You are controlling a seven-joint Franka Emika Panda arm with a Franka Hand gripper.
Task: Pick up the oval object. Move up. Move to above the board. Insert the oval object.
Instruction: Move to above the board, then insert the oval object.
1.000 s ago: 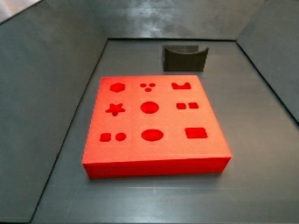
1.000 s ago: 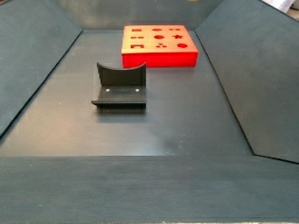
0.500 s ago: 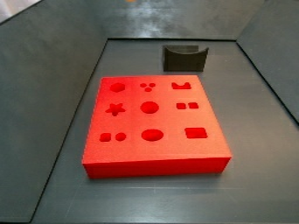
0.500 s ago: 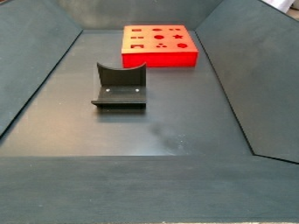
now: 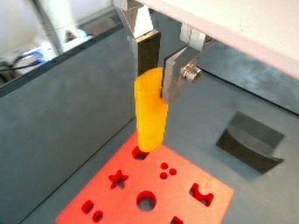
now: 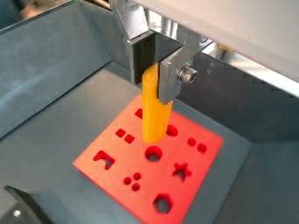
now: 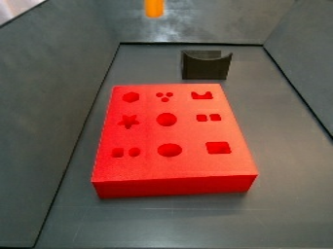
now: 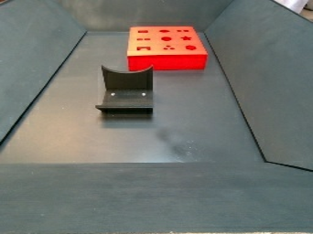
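My gripper (image 5: 156,72) (image 6: 160,74) is shut on the top of the oval object (image 5: 149,112) (image 6: 153,115), a smooth orange-yellow peg that hangs upright from the fingers high above the board. The board (image 7: 169,136) (image 8: 167,46) is a flat red block with shaped holes and lies on the floor; it also shows below the peg in both wrist views (image 5: 117,188) (image 6: 117,157). In a side view only the peg's lower tip (image 7: 155,9) shows at the upper edge; the gripper itself is out of both side views.
The dark fixture (image 7: 205,64) (image 8: 124,90) stands on the floor a short way from one short end of the board, also seen in a wrist view (image 5: 253,142). Sloped dark walls (image 7: 58,68) enclose the floor on all sides.
The peg's orange tip has come into a side view at its upper edge, where nothing showed before. The board and the fixture have not moved.
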